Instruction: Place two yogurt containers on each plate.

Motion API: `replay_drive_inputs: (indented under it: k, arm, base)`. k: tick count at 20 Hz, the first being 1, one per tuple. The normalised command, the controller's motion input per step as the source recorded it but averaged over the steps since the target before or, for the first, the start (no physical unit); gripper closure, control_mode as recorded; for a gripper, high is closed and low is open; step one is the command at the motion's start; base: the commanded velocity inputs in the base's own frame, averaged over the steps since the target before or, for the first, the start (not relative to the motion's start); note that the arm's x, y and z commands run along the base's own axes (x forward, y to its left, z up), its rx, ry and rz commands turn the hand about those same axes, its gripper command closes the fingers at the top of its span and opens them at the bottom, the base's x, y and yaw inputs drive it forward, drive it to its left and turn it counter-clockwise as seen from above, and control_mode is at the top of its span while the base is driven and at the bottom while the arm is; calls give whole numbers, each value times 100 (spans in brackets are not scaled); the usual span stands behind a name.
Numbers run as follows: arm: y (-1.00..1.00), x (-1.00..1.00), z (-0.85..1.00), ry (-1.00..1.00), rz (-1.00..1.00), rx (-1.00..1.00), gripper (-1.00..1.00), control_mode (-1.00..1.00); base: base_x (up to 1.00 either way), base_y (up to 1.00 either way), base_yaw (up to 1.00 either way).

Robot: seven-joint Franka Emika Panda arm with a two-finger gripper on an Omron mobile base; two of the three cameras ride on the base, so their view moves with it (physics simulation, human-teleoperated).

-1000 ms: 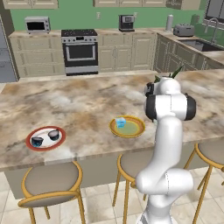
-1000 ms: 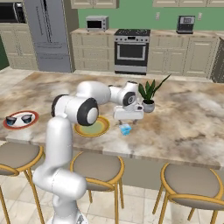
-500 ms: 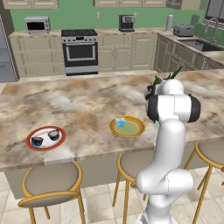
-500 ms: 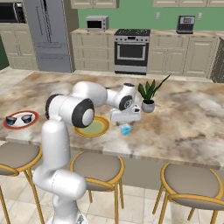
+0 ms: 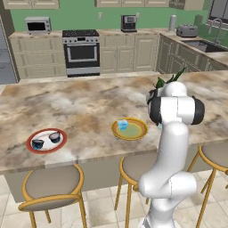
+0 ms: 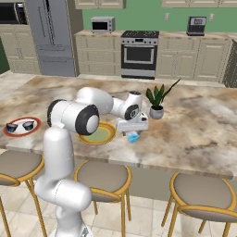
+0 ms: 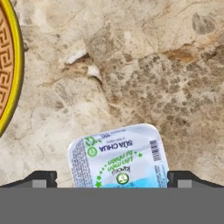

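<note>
Gripper [image 7: 112,177] wide open, straddling light-blue yogurt cup [image 7: 119,156] on marble worktop [image 7: 144,70]; yellow-rimmed plate [image 7: 9,70] at 9 o'clock of the cup

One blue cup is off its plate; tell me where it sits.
The loose blue cup stands on the counter just right of the yellow plate in the right base view, under the open gripper, in front of the plant.

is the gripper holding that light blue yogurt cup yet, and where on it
Nothing is held. The open two-finger gripper hangs over the translucent light blue yogurt cup on the marble counter, a fingertip on each side, not gripping.
</note>
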Motion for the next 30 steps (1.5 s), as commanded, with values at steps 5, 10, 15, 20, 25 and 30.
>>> replay_drive_inputs:
  k: [5, 10, 15, 20, 25, 30]
  arm:
    - [0, 4, -7, 0, 0, 0, -100, -100]
    - [-1, 4, -3, 0, 0, 0, -100, -100]
    - [0, 0, 0, 0, 0, 0, -100, -100]
    - [0, 0, 0, -1, 0, 0, -100, -100]
    - [0, 0, 0, 0, 0, 0, -100, -100]
    - [0, 1, 0, 0, 0, 0, -100, -100]
  base:
    - [0, 0, 0]
    - [0, 0, 0]
    - [0, 0, 0]
    - [0, 0, 0]
    - [0, 0, 0]
    - [0, 0, 0]
